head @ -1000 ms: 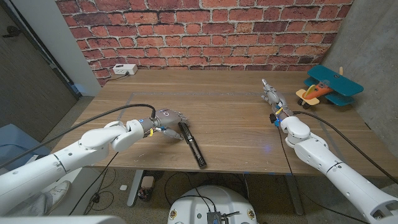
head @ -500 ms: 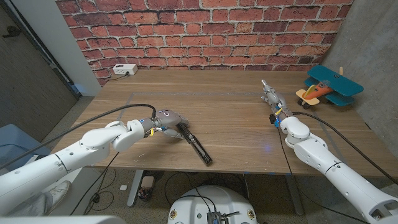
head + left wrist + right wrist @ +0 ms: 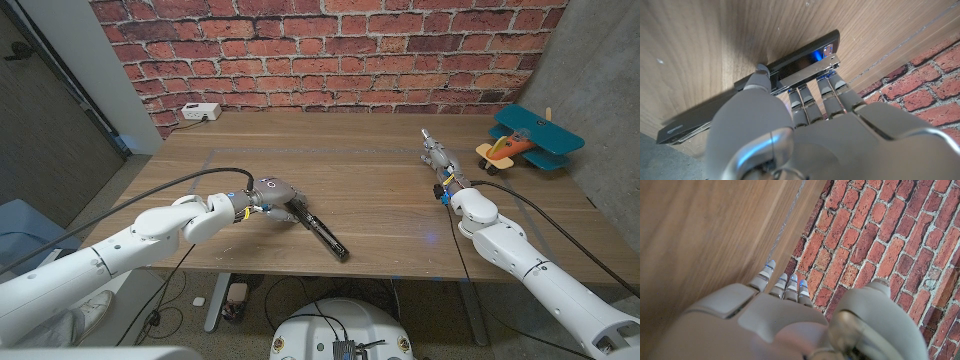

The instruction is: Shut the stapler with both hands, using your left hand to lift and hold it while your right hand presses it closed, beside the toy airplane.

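Left hand on the stapler, right hand waiting well off to the right.

From the head view, the stapler (image 3: 318,231) lies on the counter (image 3: 360,170) near its front edge, its long axis running from the left hand (image 3: 270,193) toward the near right; the right hand (image 3: 437,158) stands well apart with fingers straight, holding nothing, near the toy airplane (image 3: 527,139). From the left wrist, fingers (image 3: 802,102) and thumb are closed around the stapler's (image 3: 790,70) open arms. From the right wrist, extended fingers (image 3: 785,282) touch nothing.
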Controlling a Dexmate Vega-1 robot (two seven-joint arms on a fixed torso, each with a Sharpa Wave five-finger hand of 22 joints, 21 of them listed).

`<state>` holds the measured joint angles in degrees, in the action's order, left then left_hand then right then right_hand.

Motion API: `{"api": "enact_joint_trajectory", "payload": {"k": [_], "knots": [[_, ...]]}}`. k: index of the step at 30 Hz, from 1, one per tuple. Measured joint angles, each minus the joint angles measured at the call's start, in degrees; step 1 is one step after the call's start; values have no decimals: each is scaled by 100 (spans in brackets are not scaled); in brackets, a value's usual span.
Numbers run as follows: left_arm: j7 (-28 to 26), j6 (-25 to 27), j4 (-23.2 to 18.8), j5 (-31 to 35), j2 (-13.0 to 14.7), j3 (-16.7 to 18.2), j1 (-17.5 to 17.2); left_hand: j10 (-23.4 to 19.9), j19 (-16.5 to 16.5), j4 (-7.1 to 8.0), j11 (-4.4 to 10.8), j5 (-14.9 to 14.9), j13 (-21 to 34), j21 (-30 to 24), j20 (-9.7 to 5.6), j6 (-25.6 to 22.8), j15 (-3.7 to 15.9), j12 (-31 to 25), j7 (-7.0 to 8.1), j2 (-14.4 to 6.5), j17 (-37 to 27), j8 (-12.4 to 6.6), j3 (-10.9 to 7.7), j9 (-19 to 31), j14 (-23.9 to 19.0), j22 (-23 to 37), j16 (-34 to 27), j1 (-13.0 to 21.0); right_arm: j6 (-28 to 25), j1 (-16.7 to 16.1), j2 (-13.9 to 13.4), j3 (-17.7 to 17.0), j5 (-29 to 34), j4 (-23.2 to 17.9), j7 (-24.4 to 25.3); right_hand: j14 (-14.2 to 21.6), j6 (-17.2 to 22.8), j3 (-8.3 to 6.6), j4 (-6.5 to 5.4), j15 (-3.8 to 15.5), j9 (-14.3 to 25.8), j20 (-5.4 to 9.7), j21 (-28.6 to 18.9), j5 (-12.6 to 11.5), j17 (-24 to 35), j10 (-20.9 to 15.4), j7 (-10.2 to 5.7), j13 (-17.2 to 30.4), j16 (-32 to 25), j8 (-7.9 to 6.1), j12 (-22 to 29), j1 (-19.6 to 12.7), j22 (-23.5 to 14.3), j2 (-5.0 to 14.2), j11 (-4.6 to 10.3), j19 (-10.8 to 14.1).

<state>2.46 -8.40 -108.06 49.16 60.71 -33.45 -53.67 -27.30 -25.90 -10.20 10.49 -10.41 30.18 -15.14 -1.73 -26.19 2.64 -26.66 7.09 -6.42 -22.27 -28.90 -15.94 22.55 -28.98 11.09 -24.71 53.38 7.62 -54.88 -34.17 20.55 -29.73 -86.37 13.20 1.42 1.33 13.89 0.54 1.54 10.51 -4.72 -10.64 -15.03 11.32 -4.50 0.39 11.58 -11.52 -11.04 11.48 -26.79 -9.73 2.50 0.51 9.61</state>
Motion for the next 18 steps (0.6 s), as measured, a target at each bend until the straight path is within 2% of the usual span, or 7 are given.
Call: {"api": "enact_joint_trajectory", "payload": {"k": [3, 8, 12, 14, 16, 18], "knots": [[3, 11, -2, -15, -1, -1, -1, -84, -42, 59, -39, -50, 132, -60, 42, -89, 11, -130, -4, -108, -143, -132, -61, 57, -75, 25, -67, 222, 3, 1, 1, 1, -1, 8, -3, 0, 0, 0, 0, 0, 0, 0, 0, 0, 0, 0, 0, 0, 0, 0, 0, 0, 0, 0, 0, 0], [1, 50, -15, -40, -5, -2, -36, -190, -74, 66, -100, -64, 315, -110, 69, -193, 28, -308, -64, -70, -317, -323, -351, 100, -215, 53, -137, 261, 9, 3, 2, 4, -5, 11, -9, 0, 0, 0, 0, 0, 0, 0, 0, 0, 0, 0, 0, 0, 0, 0, 0, 0, 0, 0, 0, 0], [-15, 84, -21, -53, -7, -2, -60, -249, -130, 244, -159, -64, 434, -169, 67, -260, 30, -421, -97, -45, -404, -420, -531, 100, -300, 67, -137, 285, 9, 3, 1, 5, -8, 11, -10, 0, 0, 0, 0, 0, 0, 0, 0, 0, 0, 0, 0, 0, 0, 0, 0, 0, 0, 0, 0, 0], [-25, 97, -24, -61, -8, -1, -72, -319, -134, 269, -164, -63, 499, -204, 71, -291, 32, -483, -128, -32, -455, -490, -694, 100, -382, 79, -137, 298, 9, 4, -2, 6, -9, 11, -10, 0, 0, 0, 0, 0, 0, 0, 0, 0, 0, 0, 0, 0, 0, 0, 0, 0, 0, 0, 0, 0], [-29, 113, -26, -68, -9, 0, -79, -371, -142, 366, -159, -62, 502, -226, 63, -314, 49, -567, -151, -1, -524, -531, -792, 100, -461, 79, -136, 330, 9, 3, -5, 6, -9, 10, -10, 0, 0, 0, 0, 0, 0, 0, 0, 0, 0, 0, 0, 0, 0, 0, 0, 0, 0, 0, 0, 0], [-33, 127, -30, -74, -14, 1, -90, -406, -164, 368, -193, -61, 503, -287, 41, -363, 40, -662, -199, 6, -587, -532, -794, 100, -550, 81, -136, 336, 8, 4, -7, 6, -10, 7, -10, 0, 0, 0, 0, 0, 0, 0, 0, 0, 0, 0, 0, 0, 0, 0, 0, 0, 0, 0, 0, 0]]}}
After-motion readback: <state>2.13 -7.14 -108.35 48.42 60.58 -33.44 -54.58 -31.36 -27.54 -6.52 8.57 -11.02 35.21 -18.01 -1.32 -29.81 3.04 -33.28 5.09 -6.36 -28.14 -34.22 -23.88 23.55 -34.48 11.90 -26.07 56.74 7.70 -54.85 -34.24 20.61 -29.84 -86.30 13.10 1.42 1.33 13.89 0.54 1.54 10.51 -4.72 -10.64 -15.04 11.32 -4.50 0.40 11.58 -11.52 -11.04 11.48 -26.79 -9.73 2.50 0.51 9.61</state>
